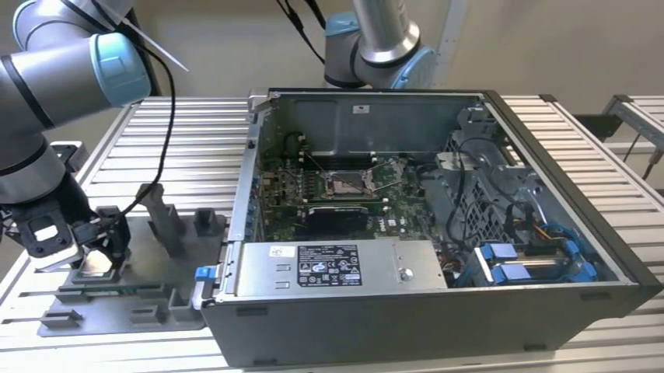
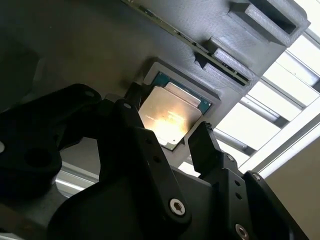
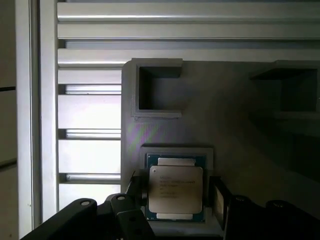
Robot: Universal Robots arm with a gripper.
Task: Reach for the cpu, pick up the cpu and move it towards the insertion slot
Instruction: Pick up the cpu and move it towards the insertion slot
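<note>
silver-beige cpu (image 3: 176, 192) seated in grey fixture (image 3: 235, 110) on table (image 1: 581, 132), well apart from insertion slot (image 1: 346, 184). hand (image 3: 178, 189) open just past cpu width, fingers (image 3: 218, 197) either side of it; contact can't be told.

Cpu (image 3: 176, 192) seated in fixture (image 1: 155, 307), between fingers (image 2: 205, 145); computer case (image 1: 415, 311) at exterior view's right, insertion slot (image 1: 347, 184) inside.

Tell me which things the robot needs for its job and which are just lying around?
For the job: cpu, in its grey holder; jaws, open either side of it; insertion slot inside the computer case.
Just lying about: grey fixture blocks; silver labelled box; blue drive brackets.
</note>
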